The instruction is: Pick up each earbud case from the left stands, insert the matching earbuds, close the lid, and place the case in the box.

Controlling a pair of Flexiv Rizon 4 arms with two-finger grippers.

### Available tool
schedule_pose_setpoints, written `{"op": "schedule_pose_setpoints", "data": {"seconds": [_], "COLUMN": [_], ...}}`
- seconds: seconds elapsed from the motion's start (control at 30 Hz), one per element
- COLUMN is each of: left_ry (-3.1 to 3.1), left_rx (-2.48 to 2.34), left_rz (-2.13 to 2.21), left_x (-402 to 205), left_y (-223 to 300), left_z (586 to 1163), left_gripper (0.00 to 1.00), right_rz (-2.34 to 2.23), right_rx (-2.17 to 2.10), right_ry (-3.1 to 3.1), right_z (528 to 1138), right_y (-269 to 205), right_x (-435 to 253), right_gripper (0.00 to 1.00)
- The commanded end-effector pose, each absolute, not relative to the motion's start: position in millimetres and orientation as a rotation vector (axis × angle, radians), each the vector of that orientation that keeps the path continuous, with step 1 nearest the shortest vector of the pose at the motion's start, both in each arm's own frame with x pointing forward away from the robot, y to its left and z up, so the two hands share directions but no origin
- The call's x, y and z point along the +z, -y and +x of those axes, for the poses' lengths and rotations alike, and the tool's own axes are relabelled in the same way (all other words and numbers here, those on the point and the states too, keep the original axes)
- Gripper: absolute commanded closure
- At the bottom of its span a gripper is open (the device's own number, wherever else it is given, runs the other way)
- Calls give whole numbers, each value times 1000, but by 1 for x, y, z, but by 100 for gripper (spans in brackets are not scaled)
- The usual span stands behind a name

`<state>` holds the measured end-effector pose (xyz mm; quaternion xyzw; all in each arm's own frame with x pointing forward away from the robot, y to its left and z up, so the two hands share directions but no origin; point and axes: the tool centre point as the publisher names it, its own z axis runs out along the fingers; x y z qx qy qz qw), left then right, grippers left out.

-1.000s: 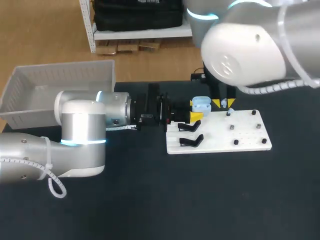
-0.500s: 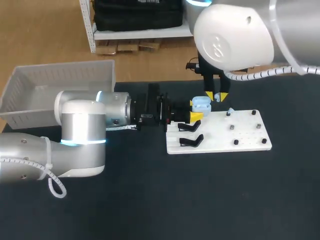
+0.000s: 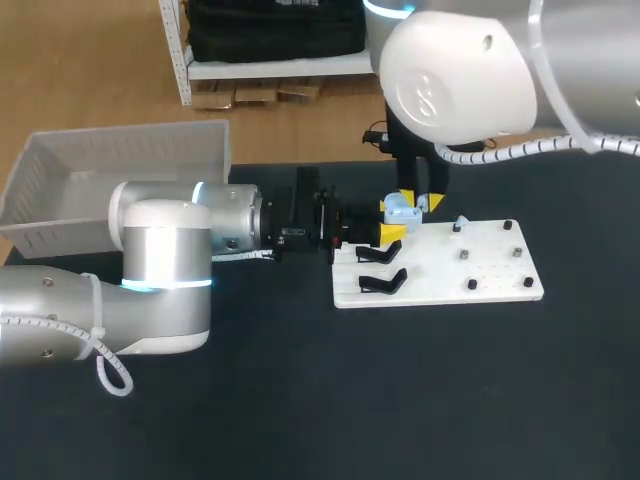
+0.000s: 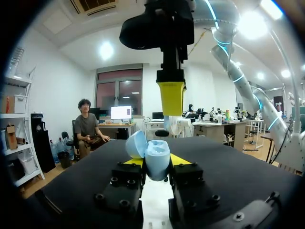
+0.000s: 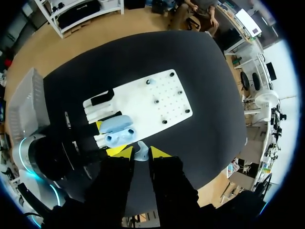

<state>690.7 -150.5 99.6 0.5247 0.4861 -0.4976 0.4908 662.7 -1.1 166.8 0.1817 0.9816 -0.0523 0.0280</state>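
Right gripper (image 3: 421, 202) moved over the case (image 3: 400, 211); wrist view shows its pinched earbud (image 5: 141, 151)

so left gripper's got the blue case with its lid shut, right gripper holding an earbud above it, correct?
Not quite: the lid is open, not shut, as the left wrist view shows. The rest holds: the left gripper has the blue case, and the right gripper holds an earbud above it.

Black tabletop (image 3: 400, 400), flat white board (image 3: 495, 270) lying on it right of centre, small dark pegs (image 3: 471, 285) standing on the board's right half
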Motion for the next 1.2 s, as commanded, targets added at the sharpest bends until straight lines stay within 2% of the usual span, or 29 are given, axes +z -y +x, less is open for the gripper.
{"op": "schedule_pose_setpoints", "data": {"seconds": [0.03,1.2], "left_ry": [-1176,-1184], "left_rx": [-1193,-1170], "left_rz": [1281,1285], "left_x": [97,92], "left_y": [151,151], "left_z": [691,689], "left_gripper": [100,100], "right_rz": [567,739], "right_rx": [-156,-186], "right_ry": [-3034,-3002], "right_z": [663,671], "right_y": [0,-6], "right_x": [167,155], "right_gripper": [100,100]}}
